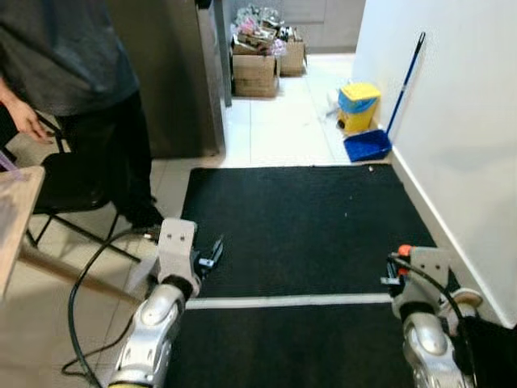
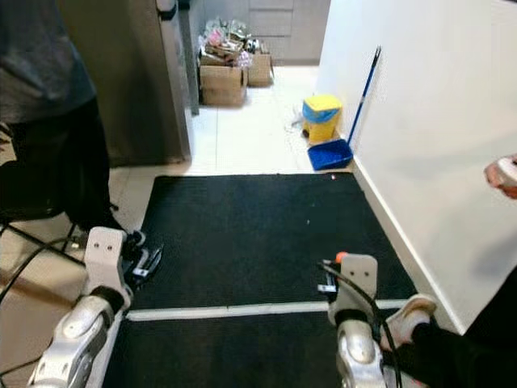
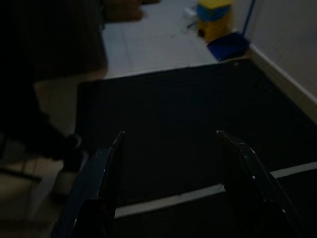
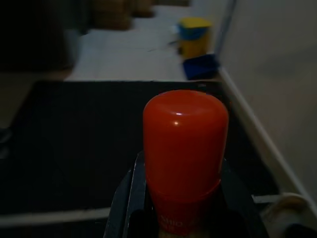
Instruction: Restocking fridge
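We see the right tool (image 4: 181, 198) clenched on a smooth, glossy orange-red bottle (image 4: 183, 158) with a rounded dome cap; its black fingers (image 4: 126, 198) press against both sides of the cylindrical body. In the head views this tool sits low over the black mat (image 1: 299, 218), with the orange tip visible at the wrist. The left tool (image 3: 171, 168) is released, its two flat black fingers (image 3: 106, 173) spread well apart with nothing between them, above the same mat.

The mat is matte, coarse and rectangular, crossed by a thin white seam (image 1: 291, 301). Its right edge runs beside the white wall (image 1: 452, 121); its far edge meets pale glossy tiles (image 1: 275, 129). Beyond stand cardboard boxes (image 1: 255, 74), a yellow bin (image 1: 359, 105) and a blue dustpan (image 1: 367, 146) with a broom handle leaning on the wall. The grey fridge side (image 1: 174, 73) rises at the left, near a person in dark clothes (image 1: 89, 97). A wooden tabletop (image 1: 14, 218) edge shows at far left.
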Tool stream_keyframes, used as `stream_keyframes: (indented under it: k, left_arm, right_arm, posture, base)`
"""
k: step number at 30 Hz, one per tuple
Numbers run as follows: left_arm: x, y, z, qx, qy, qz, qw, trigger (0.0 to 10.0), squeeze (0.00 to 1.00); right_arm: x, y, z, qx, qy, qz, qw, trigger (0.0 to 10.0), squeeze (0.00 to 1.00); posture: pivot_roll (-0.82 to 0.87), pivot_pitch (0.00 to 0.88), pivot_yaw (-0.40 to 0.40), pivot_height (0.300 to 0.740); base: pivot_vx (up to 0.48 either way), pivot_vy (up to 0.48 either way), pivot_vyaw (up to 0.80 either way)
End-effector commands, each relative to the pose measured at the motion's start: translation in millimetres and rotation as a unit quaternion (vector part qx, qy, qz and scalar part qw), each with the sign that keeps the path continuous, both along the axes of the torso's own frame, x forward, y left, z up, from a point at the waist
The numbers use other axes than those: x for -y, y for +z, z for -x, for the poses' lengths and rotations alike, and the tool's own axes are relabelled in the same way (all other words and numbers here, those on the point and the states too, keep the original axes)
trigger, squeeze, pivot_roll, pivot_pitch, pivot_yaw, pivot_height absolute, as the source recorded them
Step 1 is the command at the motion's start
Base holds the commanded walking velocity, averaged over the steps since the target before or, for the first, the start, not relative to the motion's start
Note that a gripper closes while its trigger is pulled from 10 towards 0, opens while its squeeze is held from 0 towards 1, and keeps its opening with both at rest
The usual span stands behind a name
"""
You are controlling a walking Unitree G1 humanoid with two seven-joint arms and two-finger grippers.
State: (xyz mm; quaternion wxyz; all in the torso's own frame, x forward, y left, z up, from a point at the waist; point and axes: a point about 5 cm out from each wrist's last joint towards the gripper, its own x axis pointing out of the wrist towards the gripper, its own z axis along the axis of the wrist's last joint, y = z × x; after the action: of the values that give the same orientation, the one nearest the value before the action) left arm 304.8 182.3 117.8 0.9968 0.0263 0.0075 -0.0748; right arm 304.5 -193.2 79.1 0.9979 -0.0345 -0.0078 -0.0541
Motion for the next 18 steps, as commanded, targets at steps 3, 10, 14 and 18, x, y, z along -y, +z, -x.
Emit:
stream_keyframes:
  k: [3,10,14,18]
  left_arm:
    - [-9.4,-10,5.3,-0.021,0.013,-0.022,0.999,10.0,0.0]
    - [-10.7,-16,13.0,-0.018,0.006,-0.046,0.999,10.0,0.0]
    - [-8.9,-15,13.7,-0.007,-0.002,-0.054,0.999,10.0,0.0]
    - [-6.9,-14,12.7,-0.006,-0.003,-0.048,0.999,10.0,0.0]
  right_arm:
    - [-3.9,0,2.7,0.009,0.014,0.003,1.0,10.0,0.0]
    - [-15.2,-4,7.1,0.008,0.038,0.0,0.999,10.0,0.0]
    - [-21.3,-5,9.1,0.007,0.049,0.003,0.999,10.0,0.0]
    - [-27.0,-7,10.9,0.007,0.057,0.003,0.998,10.0,0.0]
  posture:
    - [-0.04,0.144,0.031,0.74]
    - [-0.04,0.14,0.028,0.74]
    - [-0.04,0.14,0.029,0.74]
    - [-0.04,0.137,0.026,0.74]
  base:
    - [0.0,0.0,0.0]
    - [0.0,0.0,0.0]
    - [0.0,0.0,0.0]
    - [0.0,0.0,0.0]
